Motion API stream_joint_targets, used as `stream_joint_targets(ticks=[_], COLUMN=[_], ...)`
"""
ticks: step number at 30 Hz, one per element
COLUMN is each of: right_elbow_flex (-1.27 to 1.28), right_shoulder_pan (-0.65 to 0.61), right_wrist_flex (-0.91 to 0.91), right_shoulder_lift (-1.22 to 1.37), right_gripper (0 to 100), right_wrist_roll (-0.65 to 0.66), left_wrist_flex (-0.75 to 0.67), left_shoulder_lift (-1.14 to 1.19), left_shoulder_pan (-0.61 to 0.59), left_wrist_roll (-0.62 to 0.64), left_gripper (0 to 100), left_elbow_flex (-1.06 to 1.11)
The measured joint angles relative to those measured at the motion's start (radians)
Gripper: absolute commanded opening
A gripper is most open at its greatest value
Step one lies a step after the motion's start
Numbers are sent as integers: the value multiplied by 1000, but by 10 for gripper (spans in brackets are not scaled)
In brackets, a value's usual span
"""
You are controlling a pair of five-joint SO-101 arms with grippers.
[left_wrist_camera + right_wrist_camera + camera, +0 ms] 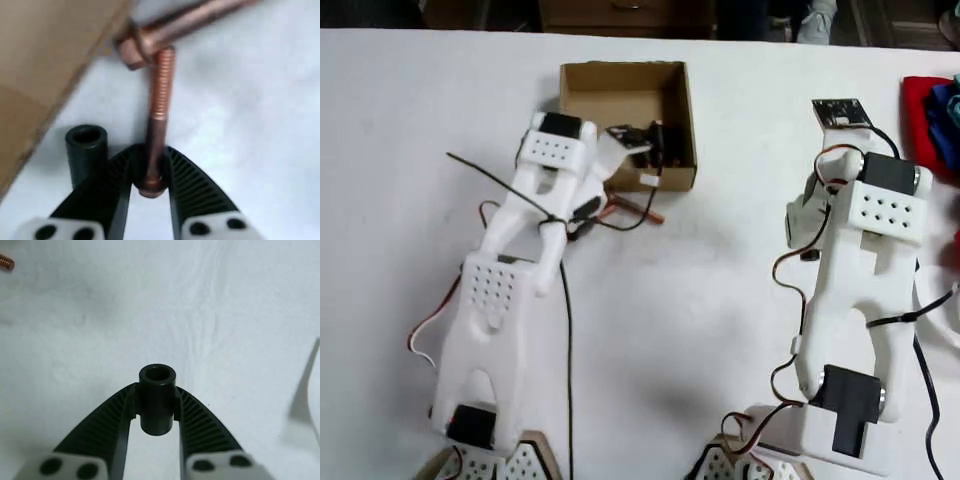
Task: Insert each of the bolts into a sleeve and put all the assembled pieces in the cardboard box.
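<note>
Partway along: left pincer (150,156) clamps a bolt (161,95), right pincer (157,401) a sleeve (158,390) (second bolt (185,22), second sleeve (86,150) lie beside the box (620,68)).

White cloth-covered table (720,280), dark wooden furniture (620,15) beyond its far edge.

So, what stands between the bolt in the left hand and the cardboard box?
A black sleeve on the white table, close beside the left hand; the left wrist view shows it.
</note>
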Motion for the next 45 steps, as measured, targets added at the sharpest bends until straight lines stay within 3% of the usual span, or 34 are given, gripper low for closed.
stream_joint_targets(ticks=[11,18,22,29,36,38,40,42,45], right_elbow_flex=[0,0,0,0,0,0,0,0,0], right_shoulder_pan=[0,0,0,0,0,0,0,0,0], right_wrist_flex=[0,0,0,0,0,0,0,0,-3], right_shoulder_lift=[0,0,0,0,0,0,0,0,0], right_gripper=[23,23,23,23,23,23,23,23,23], right_wrist_roll=[0,0,0,0,0,0,0,0,0], left_wrist_flex=[12,12,11,-20,-37,-2,6,6,6], left_shoulder_lift=[-238,-517,-640,-658,-658,-658,-658,-658,-658], left_shoulder_pan=[-54,-135,-150,-155,-176,-172,-170,-172,-170], left_wrist_roll=[-302,-724,-743,-743,-743,-726,-629,-417,18], left_gripper=[24,27,59,320,229,186,146,111,63], left_elbow_flex=[80,476,721,798,798,798,798,798,798])
